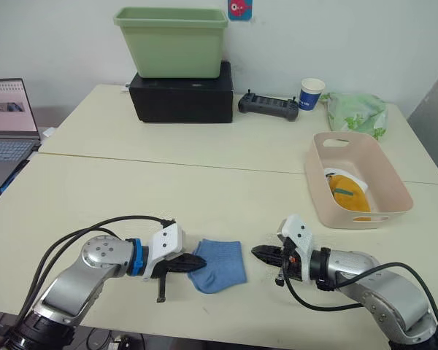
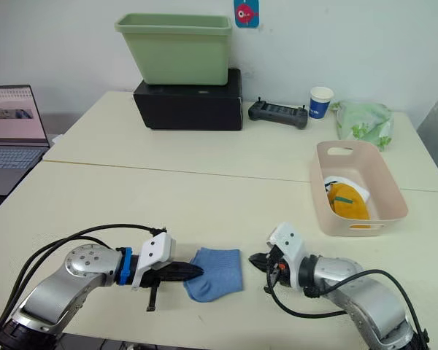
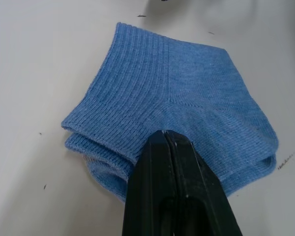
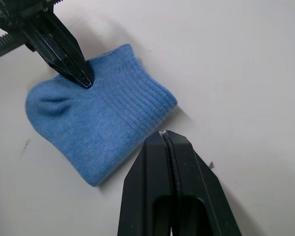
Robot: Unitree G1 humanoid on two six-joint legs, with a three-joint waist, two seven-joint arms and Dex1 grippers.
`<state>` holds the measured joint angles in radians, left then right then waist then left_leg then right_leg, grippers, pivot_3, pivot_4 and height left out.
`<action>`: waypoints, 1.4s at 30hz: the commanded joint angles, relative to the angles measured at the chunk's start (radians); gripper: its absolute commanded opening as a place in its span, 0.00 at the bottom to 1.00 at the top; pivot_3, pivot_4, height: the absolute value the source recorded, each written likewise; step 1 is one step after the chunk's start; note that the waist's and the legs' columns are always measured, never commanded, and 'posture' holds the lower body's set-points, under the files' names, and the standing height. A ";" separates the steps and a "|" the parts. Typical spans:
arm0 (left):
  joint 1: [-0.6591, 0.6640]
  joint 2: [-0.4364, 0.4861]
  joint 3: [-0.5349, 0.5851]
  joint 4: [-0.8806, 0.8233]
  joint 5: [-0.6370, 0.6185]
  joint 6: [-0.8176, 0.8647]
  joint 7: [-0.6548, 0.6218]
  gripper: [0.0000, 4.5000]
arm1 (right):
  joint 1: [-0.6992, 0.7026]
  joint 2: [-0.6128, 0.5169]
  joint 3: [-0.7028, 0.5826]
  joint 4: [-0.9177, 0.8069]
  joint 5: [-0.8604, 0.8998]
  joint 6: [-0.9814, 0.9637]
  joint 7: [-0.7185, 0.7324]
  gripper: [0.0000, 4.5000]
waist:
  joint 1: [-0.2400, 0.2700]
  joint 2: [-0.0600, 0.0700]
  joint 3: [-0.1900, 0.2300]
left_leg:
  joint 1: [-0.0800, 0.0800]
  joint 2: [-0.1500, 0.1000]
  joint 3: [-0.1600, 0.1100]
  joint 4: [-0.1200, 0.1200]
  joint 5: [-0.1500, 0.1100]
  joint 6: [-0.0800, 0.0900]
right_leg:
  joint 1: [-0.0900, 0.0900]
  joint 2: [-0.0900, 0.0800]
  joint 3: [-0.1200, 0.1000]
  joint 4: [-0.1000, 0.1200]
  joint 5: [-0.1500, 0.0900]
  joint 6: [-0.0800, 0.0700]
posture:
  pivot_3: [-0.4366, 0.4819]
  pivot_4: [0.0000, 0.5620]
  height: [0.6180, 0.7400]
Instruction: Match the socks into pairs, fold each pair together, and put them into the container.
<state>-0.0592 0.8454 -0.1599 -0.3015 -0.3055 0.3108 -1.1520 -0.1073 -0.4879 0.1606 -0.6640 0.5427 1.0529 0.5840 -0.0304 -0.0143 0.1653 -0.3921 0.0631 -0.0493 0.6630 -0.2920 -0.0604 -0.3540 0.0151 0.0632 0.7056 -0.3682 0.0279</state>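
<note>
The folded light blue socks (image 1: 219,265) lie as one bundle on the table (image 1: 204,197), at its near edge, well apart from the pale pink container (image 1: 356,179), which sits farther back on the robot's right and already holds a white and a mustard-yellow pair (image 1: 348,193). The bundle's long axis runs roughly from one gripper toward the other. The left gripper (image 1: 192,264) touches the bundle's left edge with its fingers pressed together; whether they pinch fabric or only press on it is hard to tell. The right gripper (image 1: 264,254), fingers also closed and empty, points at the bundle from just beside its right edge, apart from it. By my judgement the left arm is nearer, though the container lies on the right arm's side.
</note>
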 commanded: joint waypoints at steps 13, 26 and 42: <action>0.034 0.006 -0.014 0.069 0.051 -0.069 0.000 0.00 | -0.116 0.199 -0.081 0.097 0.232 0.443 -0.141 0.96 | -0.006 0.001 -0.001 | 0.003 0.000 0.001 -0.001 0.000 0.001 | 0.000 0.001 0.002 0.001 0.000 0.000 | 0.48 0.27 0.84; 0.063 0.005 0.006 0.047 0.050 -0.065 0.029 0.00 | -0.215 0.484 -0.077 0.328 0.222 0.516 -0.224 0.99 | -0.028 0.002 -0.001 | 0.009 0.001 0.002 -0.003 0.000 0.001 | 0.001 0.001 0.005 0.005 0.000 0.000 | 0.48 0.27 0.84; 0.058 -0.005 0.044 -0.006 -0.012 -0.017 0.033 0.00 | -0.211 0.510 -0.088 0.340 0.199 0.499 -0.246 0.10 | -0.028 0.003 -0.001 | 0.008 0.001 0.001 -0.003 0.000 0.000 | 0.000 0.001 0.006 0.005 0.000 0.000 | 0.48 0.27 0.84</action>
<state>-0.0081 0.8467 -0.1293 -0.2961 -0.3036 0.2816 -1.1239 -0.3325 0.0295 0.0720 -0.3030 0.7340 1.5496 0.3366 -0.0584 -0.0113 0.1646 -0.3837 0.0638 -0.0480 0.6599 -0.2924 -0.0599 -0.3539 0.0162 0.0694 0.7107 -0.3685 0.0283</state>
